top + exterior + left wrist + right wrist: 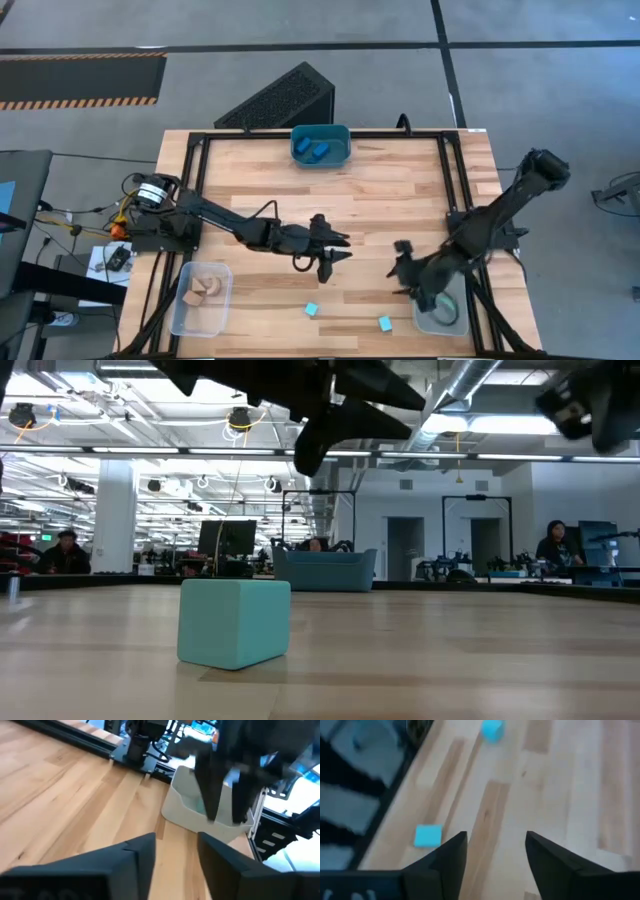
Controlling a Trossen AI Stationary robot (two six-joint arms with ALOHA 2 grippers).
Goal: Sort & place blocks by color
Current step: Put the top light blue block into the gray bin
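Seen from above, the left gripper (335, 254) hangs over the middle of the table (400, 190), its fingers parted a little with nothing between them. The right gripper (401, 268) hovers near the front right, just beside a clear bin (440, 322) at that corner; from here I cannot tell how wide it stands. Two cyan blocks lie loose on the wood near the front edge: one (312, 310) in front of the left gripper, another (385, 323) just left of the clear bin. A teal bin (320, 143) at the far edge holds blue blocks (313, 150). A second clear bin (202, 297) at the front left holds tan blocks (204, 288).

From table height, a cyan cube (234, 622) sits flat on the wood, close and well lit, its edges slightly rounded. The teal bin (325, 571) shows far behind it, and dark arm parts hang overhead, touching nothing.

Looking past the left wrist, its two dark fingers (145, 855) stand apart over bare wood, empty. Beyond them, the right arm's fingers (212, 795) hang before the clear bin (187, 802).

Looking past the right wrist, its fingers (452, 852) are spread wide and hold nothing. One flat-looking cyan block (428, 835) lies on the wood just beside a fingertip, not touching; the other (492, 730) lies farther off.
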